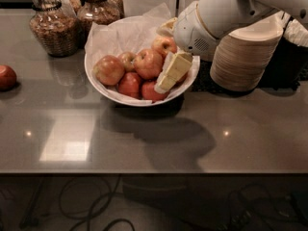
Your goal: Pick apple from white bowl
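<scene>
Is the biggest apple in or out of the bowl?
In: large orange-red apple lies inside wide white bowl, tool beside it.

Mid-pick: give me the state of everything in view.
white bowl: upright, paper-lined, holding apples.
apple: resting in bowl, not lifted.
gripper: down inside bowl's right side, beside apple.
jars: upright, filled.
paper bowl stack: upright, right of white bowl.
lone apple: on counter, far left.
</scene>
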### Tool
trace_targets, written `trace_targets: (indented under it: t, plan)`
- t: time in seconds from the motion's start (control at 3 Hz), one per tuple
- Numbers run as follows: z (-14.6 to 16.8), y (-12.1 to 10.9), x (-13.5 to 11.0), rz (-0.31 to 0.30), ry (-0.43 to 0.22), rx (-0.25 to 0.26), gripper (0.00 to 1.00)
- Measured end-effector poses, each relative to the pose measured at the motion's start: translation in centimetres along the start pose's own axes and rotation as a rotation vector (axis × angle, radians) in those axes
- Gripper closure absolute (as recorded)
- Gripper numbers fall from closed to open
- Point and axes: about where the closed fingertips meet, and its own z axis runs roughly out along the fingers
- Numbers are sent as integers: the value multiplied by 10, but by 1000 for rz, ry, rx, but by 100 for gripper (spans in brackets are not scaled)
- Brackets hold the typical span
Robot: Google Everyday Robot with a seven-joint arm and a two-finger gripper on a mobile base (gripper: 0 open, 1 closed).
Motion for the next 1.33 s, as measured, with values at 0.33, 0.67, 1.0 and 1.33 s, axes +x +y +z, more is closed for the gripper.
trace_targets:
  t: [0.33,0.67,1.0,1.33]
  plan:
    - [13,-2,2,3,16,-14,12]
    - [27,-6,7,20,28,-45,15]
    - [38,-10,8,28,28,-71,15]
    - [45,-12,11,42,24,-89,14]
